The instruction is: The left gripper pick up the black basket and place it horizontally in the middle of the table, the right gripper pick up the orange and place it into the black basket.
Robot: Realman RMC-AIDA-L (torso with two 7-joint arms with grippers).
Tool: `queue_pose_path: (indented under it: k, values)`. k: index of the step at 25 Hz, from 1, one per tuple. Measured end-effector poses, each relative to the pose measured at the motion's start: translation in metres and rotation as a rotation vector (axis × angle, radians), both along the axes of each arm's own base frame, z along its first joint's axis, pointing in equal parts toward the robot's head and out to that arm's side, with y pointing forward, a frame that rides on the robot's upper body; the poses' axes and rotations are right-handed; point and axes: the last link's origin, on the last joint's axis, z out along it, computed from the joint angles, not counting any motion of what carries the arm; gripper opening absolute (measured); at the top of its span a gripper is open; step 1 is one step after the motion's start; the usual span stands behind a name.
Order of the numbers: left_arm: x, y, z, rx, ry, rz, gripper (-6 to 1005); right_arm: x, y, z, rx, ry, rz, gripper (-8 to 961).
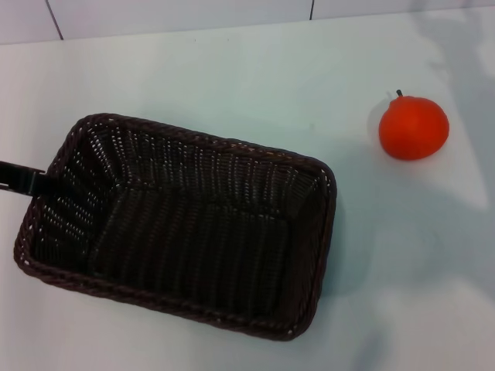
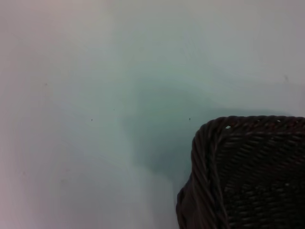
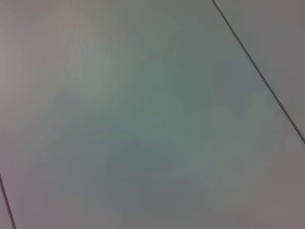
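The black basket (image 1: 186, 224) stands open side up on the white table (image 1: 232, 69), left of centre in the head view, its long side running a little askew. My left gripper (image 1: 27, 179) shows only as a slim black bar coming in from the left edge, and it is closing on the basket's left end rim. The left wrist view shows one basket corner (image 2: 248, 176) with a shadow on the table beside it. The orange (image 1: 413, 127) lies on the table at the right, well apart from the basket. My right gripper is out of view.
Bare tabletop lies between the basket and the orange and in front of the orange. The table's far edge meets a white panelled surface (image 1: 155, 15) at the back. The right wrist view shows only a plain pale surface with dark seams (image 3: 257, 71).
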Motion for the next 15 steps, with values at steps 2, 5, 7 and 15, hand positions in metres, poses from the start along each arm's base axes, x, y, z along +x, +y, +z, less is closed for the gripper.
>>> queue_pose_path:
  k: [2,5,7,15]
  values:
    - [0.001,0.0,0.001,0.006,-0.005,0.004,241,0.0,0.0,0.0,-0.001,-0.001,-0.003,944]
    - [0.001,0.0,0.005,0.035,-0.024,0.013,200,0.001,0.0,0.0,-0.001,0.0,-0.007,944]
    - [0.002,0.0,0.01,0.07,-0.077,0.02,191,0.002,-0.001,0.001,-0.001,0.0,-0.011,944]
    - [-0.005,-0.01,0.035,0.21,-0.329,0.068,183,0.005,-0.001,0.002,0.005,0.005,-0.021,945]
